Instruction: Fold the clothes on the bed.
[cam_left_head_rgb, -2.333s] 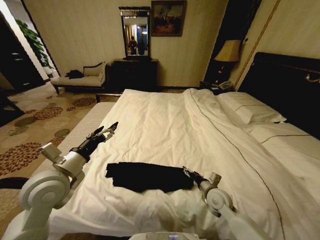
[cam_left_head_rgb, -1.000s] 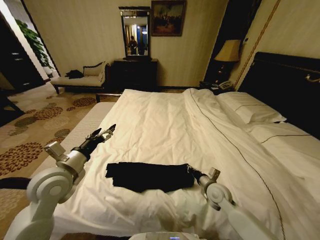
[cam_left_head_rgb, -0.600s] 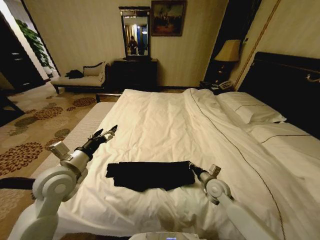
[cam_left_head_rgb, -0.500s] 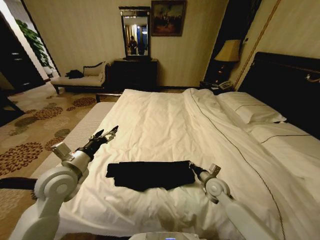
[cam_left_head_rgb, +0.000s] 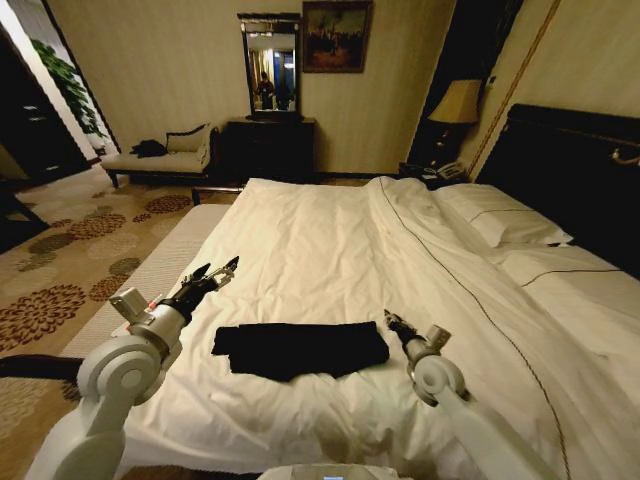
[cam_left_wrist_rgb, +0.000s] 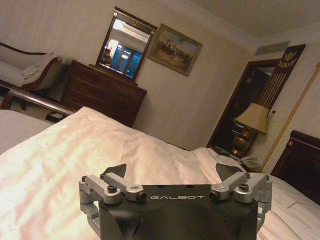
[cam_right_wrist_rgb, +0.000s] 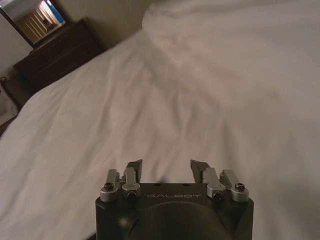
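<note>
With the black folded T-shirt (cam_left_head_rgb: 298, 349) laid on the white-duveted double bed (cam_left_head_rgb: 330, 240) between the empty, spread-jawed left gripper (cam_left_head_rgb: 218, 272) and right gripper (cam_left_head_rgb: 391, 320), duvet could be pinched with cloth, or the fold dragged open

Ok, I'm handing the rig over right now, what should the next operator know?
Left pincer: open, empty, raised over the bed beyond the shirt's left end.
Right pincer: open, empty, just off the shirt's right end, not touching.
Black T-shirt: lies near the bed's front edge as a narrow folded strip.
Done: lengthwise folds.
Left: probably a final fold end to end, if a smaller bundle is wanted.
</note>
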